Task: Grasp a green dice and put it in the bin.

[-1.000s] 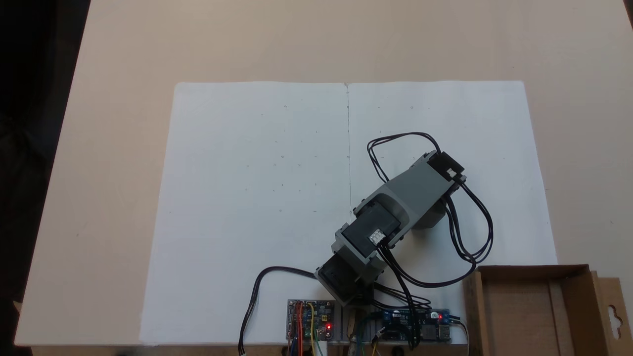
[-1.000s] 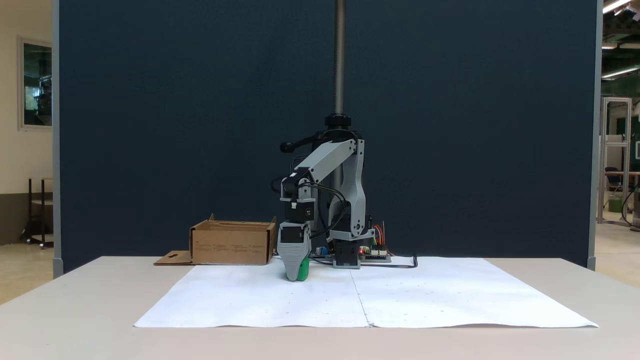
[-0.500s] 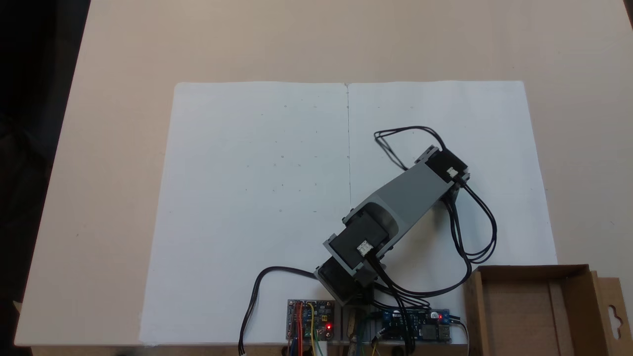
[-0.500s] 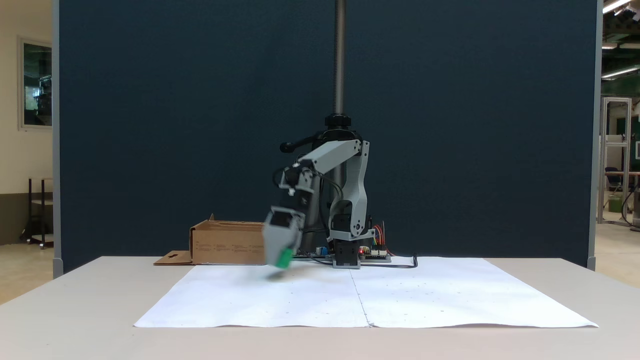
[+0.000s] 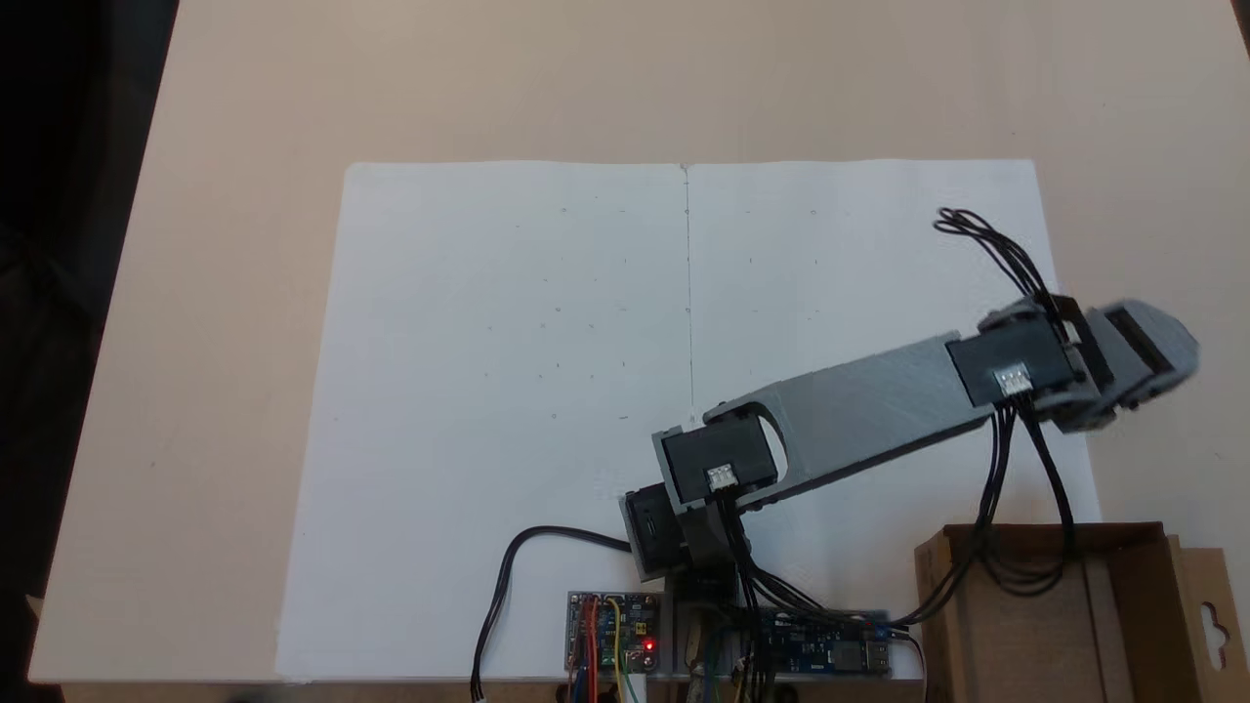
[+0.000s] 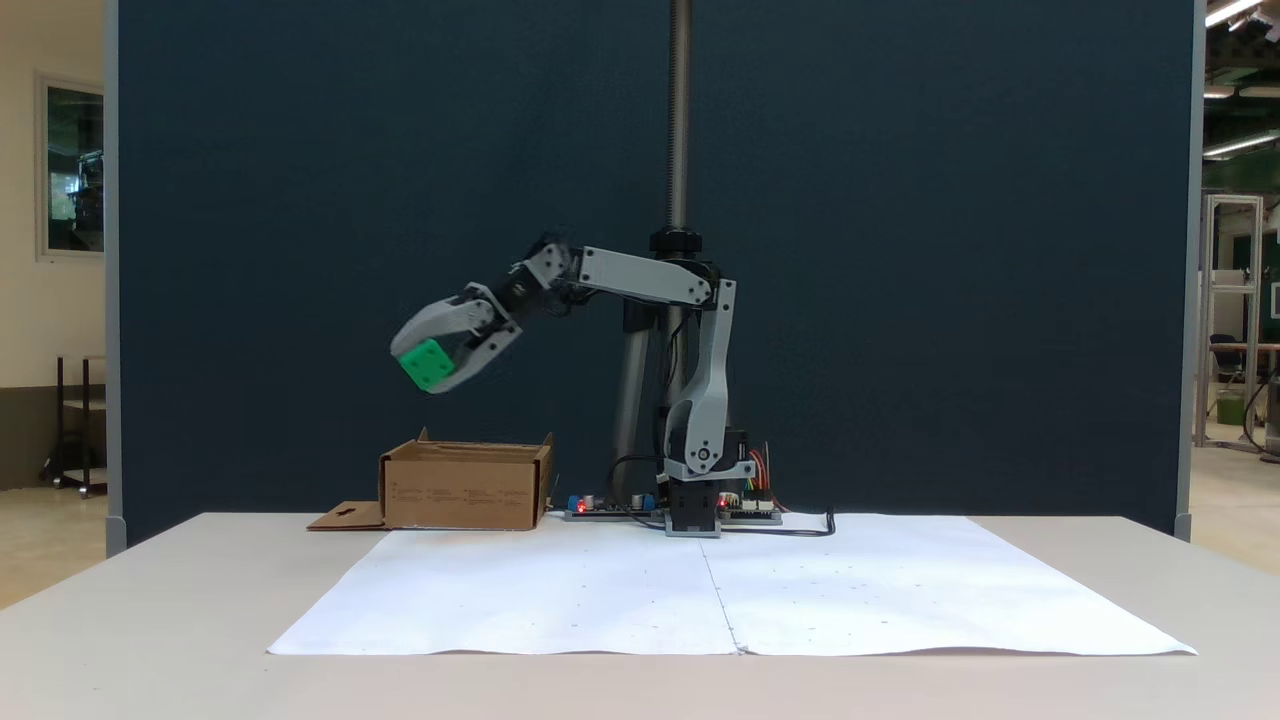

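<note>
**A:** Green plastic first, since that's what we care about. In a fixed view from the side, the green dice [image 6: 427,364] sits clamped in the gripper [image 6: 432,368], high in the air above the bin [image 6: 465,487], roughly over its left part as that view shows it. The jaws close on two opposite faces and a pipped face looks our way.

**B:** Agreed. It looks light and rigid to us, hard smooth plastic, so probably a bit slippery. Flat opposite faces are the right place to hold it, not the edges or corners, and that seems to be what we've got.

**A:** In a fixed view from above, the arm [image 5: 859,405] stretches out to the right over the white paper [image 5: 508,391], and the gripper [image 5: 1157,356] is blurred past the paper's right edge. We can't see the dice there. The bin [image 5: 1143,605] is in the lower right corner, cables hanging over it.

**B:** So from above the gripper looks short of the bin, not over it. We'd guess a low drop is safer, since a hard cube could bounce off cardboard.
</note>
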